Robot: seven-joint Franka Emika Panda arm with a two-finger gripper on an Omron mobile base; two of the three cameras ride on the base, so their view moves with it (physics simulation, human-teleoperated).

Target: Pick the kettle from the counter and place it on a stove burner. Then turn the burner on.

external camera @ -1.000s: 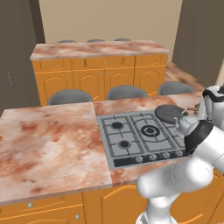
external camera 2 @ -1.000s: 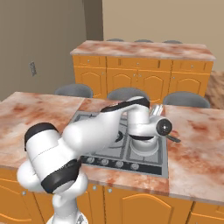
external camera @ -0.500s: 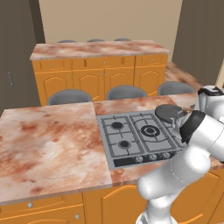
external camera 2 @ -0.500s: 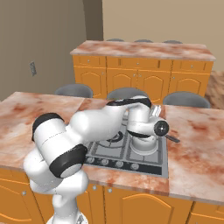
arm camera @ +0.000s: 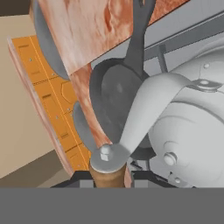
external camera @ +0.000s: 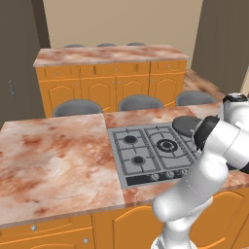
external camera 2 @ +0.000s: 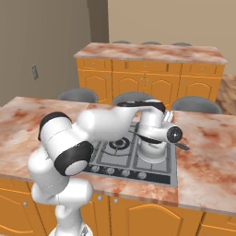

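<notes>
The silver-grey kettle looms at the right of the hand view, its metal strap curving down to the brown handle. My gripper is shut on that handle, a dark fingertip on either side. In the right base view the kettle hangs under my hand, low over the right side of the grey cooktop. Whether it rests on the grate I cannot tell. The cooktop is set into the pinkish-red marbled counter. In the left base view my arm hides the kettle.
A flat dark grey pan lies at the cooktop's back right, close behind the kettle. A row of knobs runs along the cooktop's front edge. Grey stools stand beyond the counter, with a second marbled top behind.
My arm has shifted, but the kettle is still in about the same place over the right burners. The pan has stayed put.
</notes>
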